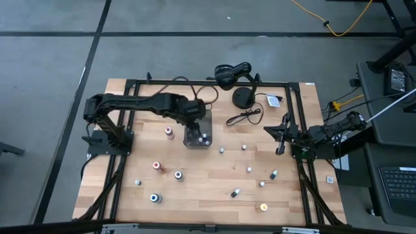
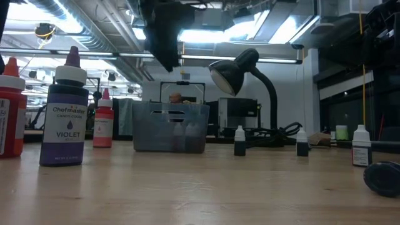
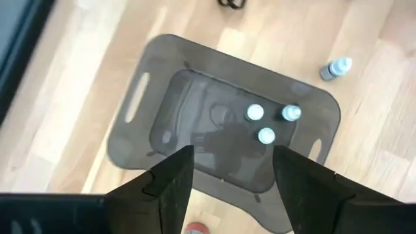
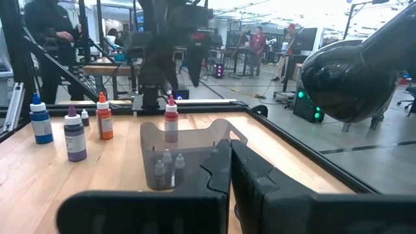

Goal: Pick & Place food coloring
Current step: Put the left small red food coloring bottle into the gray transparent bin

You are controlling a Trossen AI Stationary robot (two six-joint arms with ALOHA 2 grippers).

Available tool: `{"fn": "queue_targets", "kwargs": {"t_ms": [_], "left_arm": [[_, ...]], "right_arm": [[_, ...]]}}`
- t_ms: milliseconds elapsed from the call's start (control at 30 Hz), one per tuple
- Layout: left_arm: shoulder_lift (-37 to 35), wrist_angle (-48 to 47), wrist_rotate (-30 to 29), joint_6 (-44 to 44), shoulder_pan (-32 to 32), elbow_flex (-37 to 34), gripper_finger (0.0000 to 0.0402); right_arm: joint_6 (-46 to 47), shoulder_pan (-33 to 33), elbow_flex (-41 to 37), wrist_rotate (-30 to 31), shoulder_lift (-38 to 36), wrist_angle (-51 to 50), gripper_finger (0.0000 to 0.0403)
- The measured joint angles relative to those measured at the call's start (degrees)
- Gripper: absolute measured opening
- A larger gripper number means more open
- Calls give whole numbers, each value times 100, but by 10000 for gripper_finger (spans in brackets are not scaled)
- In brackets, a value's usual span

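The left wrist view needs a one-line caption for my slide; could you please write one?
Open left gripper hovers above the gray tray, which holds three white-capped bottles.

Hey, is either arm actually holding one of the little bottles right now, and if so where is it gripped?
No. The left gripper hangs open and empty above the gray tray; the right gripper is shut on nothing at the table's right side.

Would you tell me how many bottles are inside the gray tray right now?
3 bottles, clustered at one end of the tray; none seem hidden.
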Motion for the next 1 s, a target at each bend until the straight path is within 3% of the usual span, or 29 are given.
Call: {"fn": "queue_targets", "kwargs": {"t_ms": [433,633,1000], "left_arm": [[-457,-442,-17,-884,321,0,205],[-632,-763,-276,-883,309,-16,227],[-1404,-803,73,-1247,319,-989,266]], "right_arm": [[-2,0,-2,0,0,-1,15],[-2,0,0,0,0,-2,15],[-2,-2,-2,0,0,0,15]]}}
